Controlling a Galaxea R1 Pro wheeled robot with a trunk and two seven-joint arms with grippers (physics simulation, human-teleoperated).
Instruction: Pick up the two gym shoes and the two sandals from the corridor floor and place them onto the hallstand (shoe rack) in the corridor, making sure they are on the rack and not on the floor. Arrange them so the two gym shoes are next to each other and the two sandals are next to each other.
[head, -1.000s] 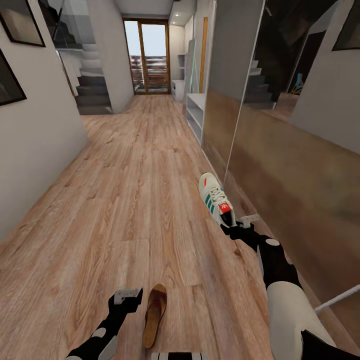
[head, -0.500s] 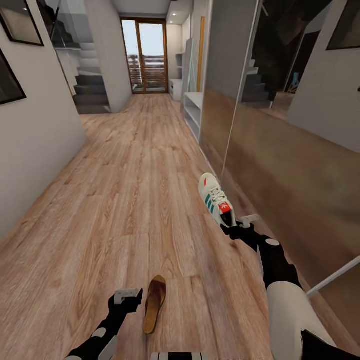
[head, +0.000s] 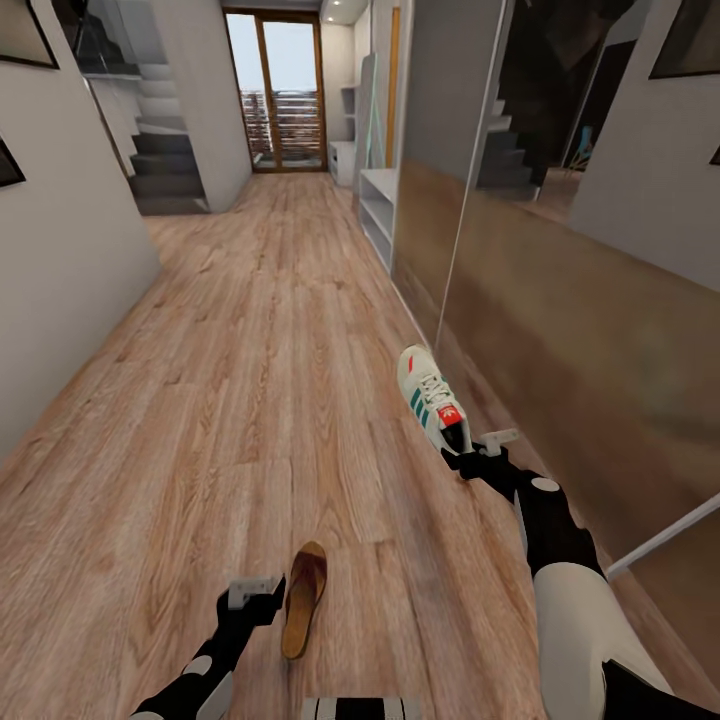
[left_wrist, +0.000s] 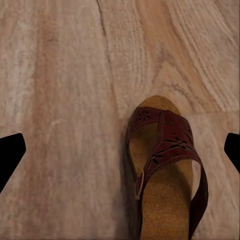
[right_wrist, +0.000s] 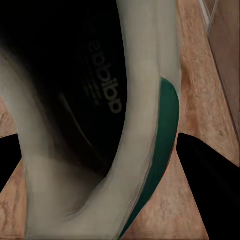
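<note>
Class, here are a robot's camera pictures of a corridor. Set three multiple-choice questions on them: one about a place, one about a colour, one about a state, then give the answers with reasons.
1. Where is the hallstand?
A. down the corridor on the robot's right
B. against the left wall
C. behind the glass door

2. What colour are the side stripes on the gym shoe?
A. blue
B. green
C. black

3. What is the right hand doing?
A. hanging open over bare floor
B. gripping a sandal
C. gripping the gym shoe by its heel

Answers:
1 A, the grey bench stands just past the mirrored wardrobe.
2 B, the head view shows green stripes.
3 C, the shoe's red heel meets the hand, and its opening shows close up between the fingers in the right wrist view.
</note>
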